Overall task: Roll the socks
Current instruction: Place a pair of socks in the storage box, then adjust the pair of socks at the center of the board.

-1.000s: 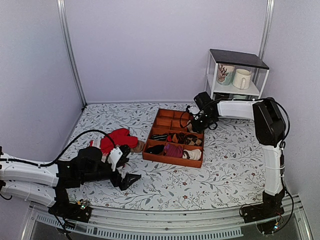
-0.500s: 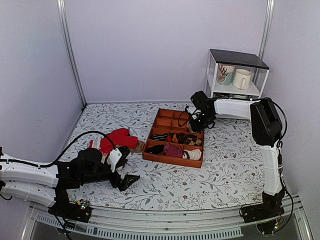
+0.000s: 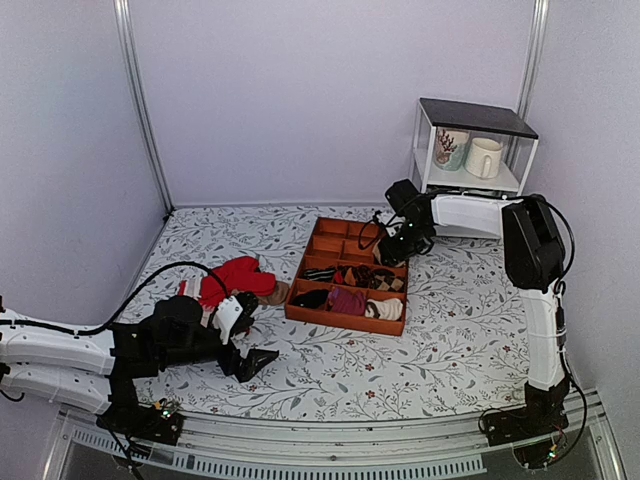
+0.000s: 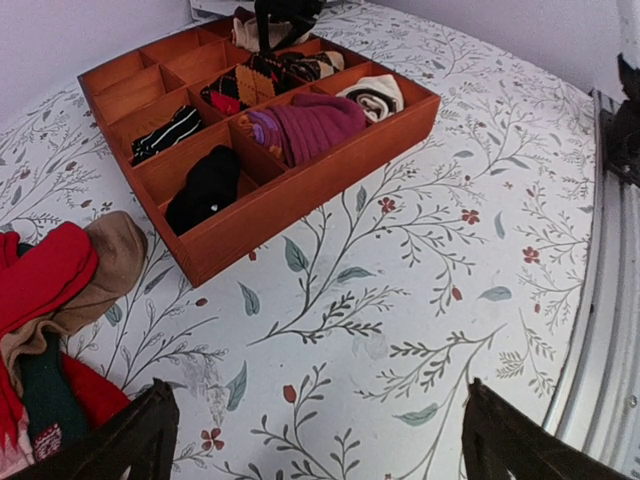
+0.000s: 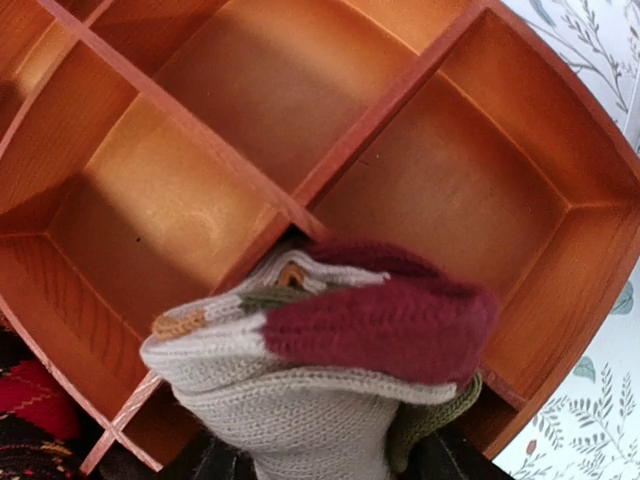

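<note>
My right gripper is opening around the rolled socks, a beige ribbed bundle with a maroon cuff, an olive edge and cream and brown stripes. They are just above the back compartments of the brown wooden tray. The socks also show at the far end of the tray in the left wrist view. My left gripper is open and empty, low over the table in front of the tray, with its fingers wide apart.
Bright red socks with a tan and a green piece lie left of the tray. Several tray compartments hold small dark, maroon, patterned and cream bundles. A shelf with two mugs stands at the back right.
My right gripper has shifted only slightly over the tray's back right with the socks in it. The left arm has not moved.
</note>
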Robot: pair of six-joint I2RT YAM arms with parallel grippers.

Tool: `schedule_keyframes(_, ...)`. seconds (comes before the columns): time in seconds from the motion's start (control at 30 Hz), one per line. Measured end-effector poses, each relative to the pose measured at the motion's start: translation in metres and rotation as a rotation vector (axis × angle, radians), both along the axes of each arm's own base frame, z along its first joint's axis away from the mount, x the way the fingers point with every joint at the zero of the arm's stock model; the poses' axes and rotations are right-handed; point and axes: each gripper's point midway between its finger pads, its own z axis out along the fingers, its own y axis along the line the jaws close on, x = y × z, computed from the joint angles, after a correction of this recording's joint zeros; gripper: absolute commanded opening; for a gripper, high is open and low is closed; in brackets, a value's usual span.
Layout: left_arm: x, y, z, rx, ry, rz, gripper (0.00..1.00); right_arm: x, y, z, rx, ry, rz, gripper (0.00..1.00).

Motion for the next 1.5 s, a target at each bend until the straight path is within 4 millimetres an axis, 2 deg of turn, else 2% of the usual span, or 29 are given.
schedule_keyframes(0.17, 0.001, -0.001, 0.0, 0.006, -0.003, -0.002, 0.99, -0.004, 0.003, 0.009, 0.025, 0.033, -0.01, 0.6)
schedule_keyframes(0.37, 0.001, -0.001, 0.001, 0.01, -0.007, -0.003, 0.99, -0.006, 0.005, 0.032, 0.053, 0.029, -0.013, 0.61)
schedule_keyframes(0.5, 0.001, -0.001, 0.001, 0.012, -0.008, -0.003, 0.99, -0.008, 0.006, 0.049, 0.073, 0.013, -0.015, 0.56)
schedule_keyframes(0.63, 0.001, -0.001, 0.001, 0.014, -0.01, -0.005, 1.0, -0.01, 0.009, 0.056, 0.094, 0.012, -0.01, 0.52)
schedule_keyframes(0.9, 0.002, -0.002, 0.0, 0.022, -0.006, -0.005, 1.0, -0.011, 0.013, 0.056, 0.117, 0.021, 0.001, 0.46)
schedule_keyframes(1.03, 0.002, -0.002, 0.0, 0.022, -0.005, -0.005, 0.99, -0.005, 0.016, 0.056, 0.128, -0.002, 0.004, 0.4)
schedule_keyframes(1.13, 0.002, -0.001, 0.0, 0.022, -0.005, -0.005, 0.99, 0.001, 0.019, 0.049, 0.131, -0.013, 0.005, 0.34)
schedule_keyframes(1.3, 0.001, -0.002, 0.0, 0.022, -0.005, -0.005, 1.0, 0.009, 0.019, 0.032, 0.113, -0.019, -0.005, 0.13)
schedule_keyframes(1.5, 0.002, -0.001, 0.0, 0.022, -0.005, -0.005, 1.0, 0.012, 0.017, 0.026, 0.096, -0.023, -0.013, 0.1)
